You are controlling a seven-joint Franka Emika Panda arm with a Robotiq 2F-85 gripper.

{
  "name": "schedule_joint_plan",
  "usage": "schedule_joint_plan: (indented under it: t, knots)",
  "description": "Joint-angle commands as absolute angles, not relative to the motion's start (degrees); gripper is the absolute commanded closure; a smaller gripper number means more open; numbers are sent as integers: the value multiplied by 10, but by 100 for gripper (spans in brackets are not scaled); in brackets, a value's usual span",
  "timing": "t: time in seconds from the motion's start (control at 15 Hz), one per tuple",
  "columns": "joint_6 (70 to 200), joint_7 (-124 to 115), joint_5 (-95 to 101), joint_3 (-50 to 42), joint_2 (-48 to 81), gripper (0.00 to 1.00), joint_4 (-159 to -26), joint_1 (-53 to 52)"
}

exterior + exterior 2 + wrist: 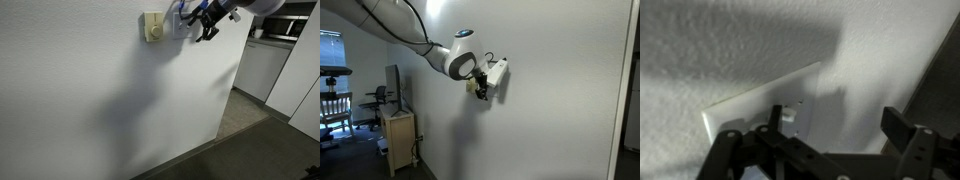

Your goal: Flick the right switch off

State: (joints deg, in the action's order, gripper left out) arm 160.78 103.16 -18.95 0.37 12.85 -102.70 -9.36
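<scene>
The white wall plate [745, 112] shows in the wrist view, with its small white toggle, the right switch [790, 114], near its right side. My gripper [837, 125] is open right in front of the wall. Its left finger is against or just beside the toggle and its right finger is over bare wall. In both exterior views the gripper [205, 28] [482, 90] is up against the wall and hides part of the white plate [177, 27]. The cream-yellow plate with the knob [153, 27] is just beside it.
The wall ends at a corner [240, 70]. Beyond it is a counter with a microwave [282, 28]. In an exterior view a wooden cabinet [398, 135] with a monitor stands by the wall, with chairs [334, 105] further off.
</scene>
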Motion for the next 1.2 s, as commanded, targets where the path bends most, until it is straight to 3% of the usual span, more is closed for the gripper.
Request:
schedule_joint_plan:
  t: [0.0, 0.67, 1.13]
  knots:
    - [1603, 1056, -223, 9, 160, 0, -1031, -76]
    - [1590, 1050, -232, 4, 151, 0, -1025, -83]
    - [1514, 1017, -169, -17, 122, 0, -1016, -93]
